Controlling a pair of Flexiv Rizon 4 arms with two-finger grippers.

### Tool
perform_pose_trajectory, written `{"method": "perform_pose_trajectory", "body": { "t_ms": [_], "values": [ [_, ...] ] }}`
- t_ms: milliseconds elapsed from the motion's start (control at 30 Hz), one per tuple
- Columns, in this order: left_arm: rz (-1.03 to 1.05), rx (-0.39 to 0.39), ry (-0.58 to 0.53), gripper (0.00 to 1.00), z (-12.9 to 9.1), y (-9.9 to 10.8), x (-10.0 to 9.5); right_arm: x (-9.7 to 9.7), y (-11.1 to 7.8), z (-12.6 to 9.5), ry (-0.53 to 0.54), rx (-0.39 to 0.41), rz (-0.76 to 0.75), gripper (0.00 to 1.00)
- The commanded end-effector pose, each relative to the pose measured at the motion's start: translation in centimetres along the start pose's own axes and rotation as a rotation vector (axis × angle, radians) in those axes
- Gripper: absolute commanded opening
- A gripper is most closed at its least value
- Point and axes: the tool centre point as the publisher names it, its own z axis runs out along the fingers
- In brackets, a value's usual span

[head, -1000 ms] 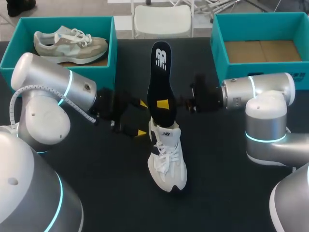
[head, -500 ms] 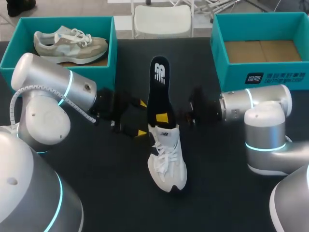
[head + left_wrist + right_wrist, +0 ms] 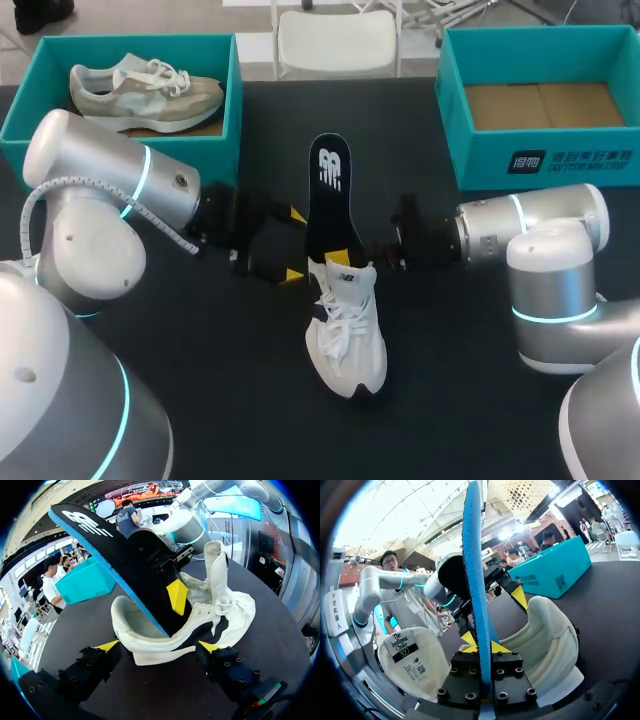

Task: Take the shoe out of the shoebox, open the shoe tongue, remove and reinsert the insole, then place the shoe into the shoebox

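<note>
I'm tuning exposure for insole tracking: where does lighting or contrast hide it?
Head view: the black insole blends into the black table; mainly its white logo stands out. Right wrist view: edge-on against bright glare, its blue edge shows clearly. Left wrist view: evenly lit, dark against the white shoe.

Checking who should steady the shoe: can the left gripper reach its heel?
Probably yes: the left gripper is open with the heel of the shoe just ahead between its fingers; the insole in the right gripper rises above.
</note>
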Motion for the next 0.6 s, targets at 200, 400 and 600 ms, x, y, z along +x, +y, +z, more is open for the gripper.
{"method": "perform_pose_trajectory", "body": {
  "t_ms": [200, 400, 600],
  "values": [
    [0.000, -0.002, -0.001, 1.00, 0.0, 0.0, 0.1, 0.5, 2.6, -0.8, -0.048, 0.009, -0.049, 0.44],
    [0.000, -0.002, -0.001, 1.00, 0.0, 0.0, 0.1, -0.2, 4.2, -1.2, -0.032, 0.042, -0.048, 0.42],
    [0.000, -0.002, -0.001, 1.00, 0.0, 0.0, 0.1, -0.9, 3.4, -1.3, -0.024, 0.066, 0.001, 0.00]
  ]
}}
